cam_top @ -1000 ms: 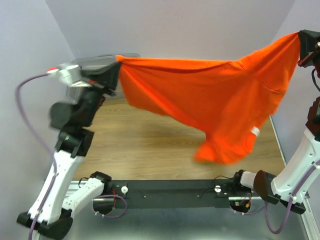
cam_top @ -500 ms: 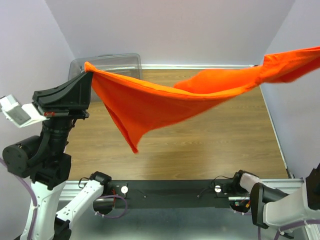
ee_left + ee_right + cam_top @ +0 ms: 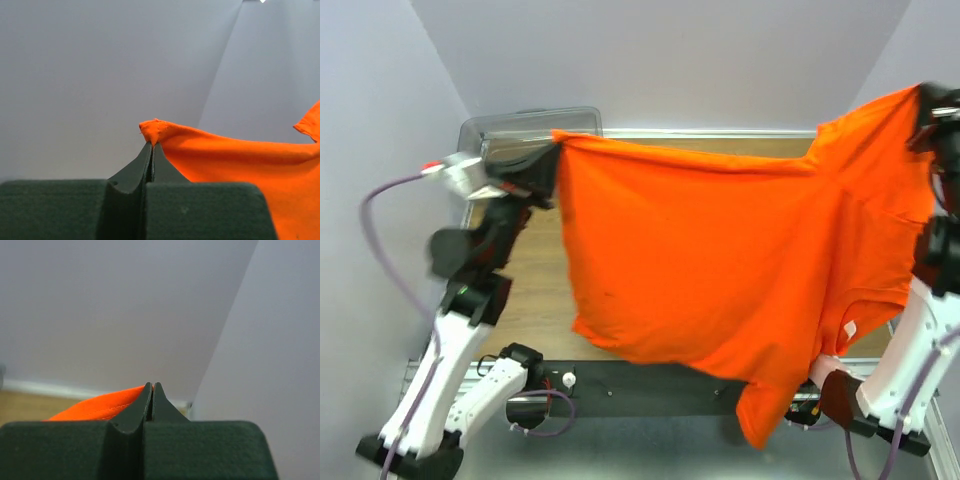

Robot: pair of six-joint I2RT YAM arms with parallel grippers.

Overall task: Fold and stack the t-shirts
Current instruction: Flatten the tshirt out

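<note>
Plain bright-orange t-shirt (image 3: 720, 260), its small neck tag (image 3: 849, 330) white, set against pale lilac-grey walls (image 3: 700, 60) and a brown wood-grain counter (image 3: 548, 270). The left claw (image 3: 151, 146) and right claw (image 3: 151, 386) are dark greenish-black. The arms (image 3: 460, 340) are white and black with purple cables (image 3: 366, 218).

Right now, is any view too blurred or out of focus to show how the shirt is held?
Top external: motion blur smears the left gripper and right gripper, but the t-shirt looks fairly crisp. Left wrist: the gripper body is soft along the bottom, the pinched corner sharp. Right wrist: flat, glare-free light; the fabric at the shut tips is readable.
</note>
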